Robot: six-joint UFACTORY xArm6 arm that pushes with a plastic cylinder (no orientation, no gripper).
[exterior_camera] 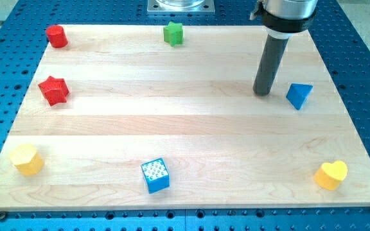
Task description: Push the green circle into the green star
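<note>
A green star (173,33) sits near the top edge of the wooden board (185,128), a little left of centre. No green circle shows anywhere in the camera view. My tip (263,94) rests on the board at the upper right, far to the right of the green star and below it. It stands just left of a blue triangle (299,95), with a small gap between them.
A red cylinder-like block (56,36) sits at the top left and a red star (54,90) below it. A yellow hexagon (27,159) is at the bottom left, a blue cube (155,175) at the bottom centre, a yellow heart (331,174) at the bottom right.
</note>
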